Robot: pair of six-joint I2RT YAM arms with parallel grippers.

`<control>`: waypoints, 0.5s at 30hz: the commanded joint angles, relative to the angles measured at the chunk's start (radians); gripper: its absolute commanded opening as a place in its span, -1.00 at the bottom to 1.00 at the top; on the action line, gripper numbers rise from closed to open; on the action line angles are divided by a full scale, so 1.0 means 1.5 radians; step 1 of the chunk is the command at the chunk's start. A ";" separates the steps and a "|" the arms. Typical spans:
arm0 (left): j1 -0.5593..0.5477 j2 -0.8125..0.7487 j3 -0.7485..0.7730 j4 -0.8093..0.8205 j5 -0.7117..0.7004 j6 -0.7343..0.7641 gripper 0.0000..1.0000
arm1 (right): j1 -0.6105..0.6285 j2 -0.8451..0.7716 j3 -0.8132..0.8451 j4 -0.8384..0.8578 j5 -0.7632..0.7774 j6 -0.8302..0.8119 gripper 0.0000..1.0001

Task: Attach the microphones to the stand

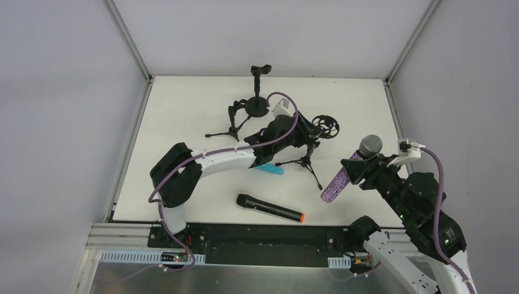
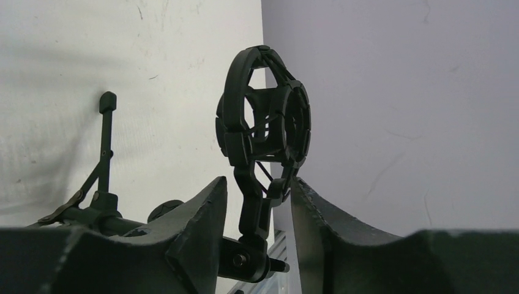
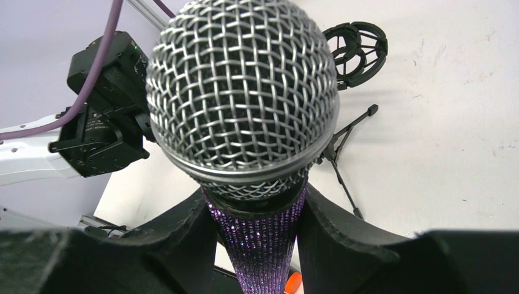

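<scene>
My right gripper [image 1: 358, 171] [image 3: 256, 193] is shut on the glittery purple microphone [image 1: 335, 185] [image 3: 245, 92] just below its silver mesh head, holding it tilted above the table's right side. The black microphone with an orange end ring [image 1: 269, 208] lies near the front edge. The turquoise microphone [image 1: 270, 169] pokes out from under my left arm. My left gripper [image 1: 309, 131] [image 2: 258, 180] straddles the stem of the black ring-shaped shock mount [image 1: 325, 126] [image 2: 235, 122] on a tripod stand [image 1: 304, 160], its jaws a little apart, with a thin gap at the left finger.
A round-base stand [image 1: 257, 105] with a clip on top [image 1: 261, 70] is at the back. A second small tripod [image 1: 231, 125] stands left of it. Metal frame posts [image 1: 128, 40] rise at the table's back corners.
</scene>
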 commanded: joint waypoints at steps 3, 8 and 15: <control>-0.009 -0.050 0.000 -0.004 -0.026 0.030 0.23 | 0.003 0.011 0.022 0.031 0.008 -0.006 -1.00; -0.008 -0.072 -0.007 -0.021 -0.056 0.062 0.98 | 0.003 -0.001 0.016 0.035 0.005 -0.001 -1.00; 0.013 -0.101 -0.027 -0.040 -0.082 0.081 0.98 | 0.003 -0.001 0.009 0.040 -0.013 0.008 -1.00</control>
